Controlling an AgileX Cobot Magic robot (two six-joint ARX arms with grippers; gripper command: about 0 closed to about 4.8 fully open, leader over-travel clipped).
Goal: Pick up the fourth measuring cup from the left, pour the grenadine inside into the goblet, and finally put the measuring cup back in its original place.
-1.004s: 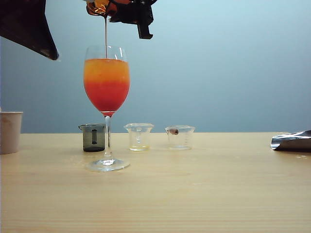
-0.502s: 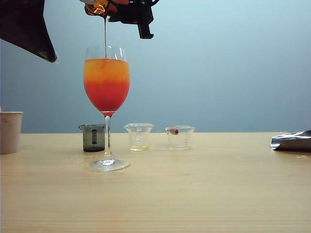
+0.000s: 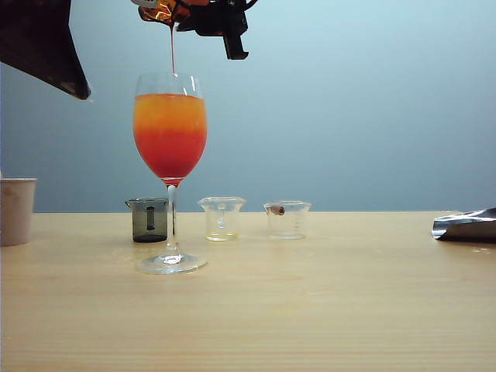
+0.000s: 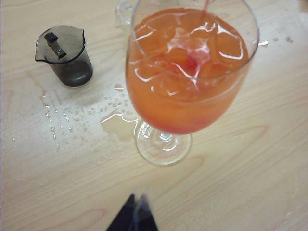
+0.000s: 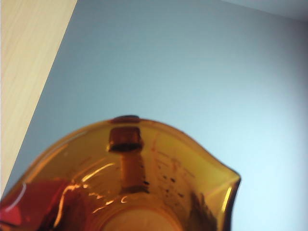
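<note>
Grenadine [image 3: 172, 54] falls in a thin stream from the amber fourth measuring cup [image 3: 159, 11], tipped at the top of the frame in the right gripper's [image 3: 208, 17] clamp, into the goblet [image 3: 170, 132] on the desk [image 3: 325, 302]. The left gripper [image 4: 133, 216] is closed.

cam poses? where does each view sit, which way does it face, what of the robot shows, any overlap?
Exterior: table level, facing the goblet; right hand tips the amber cup above it.
Left wrist: high up, looking down into the goblet and on the grey cup; only a dark tip of the left hand shows.
Right wrist: right against the amber cup, facing the wall; no fingers visible.
Shared: goblet, grey cup.
</note>
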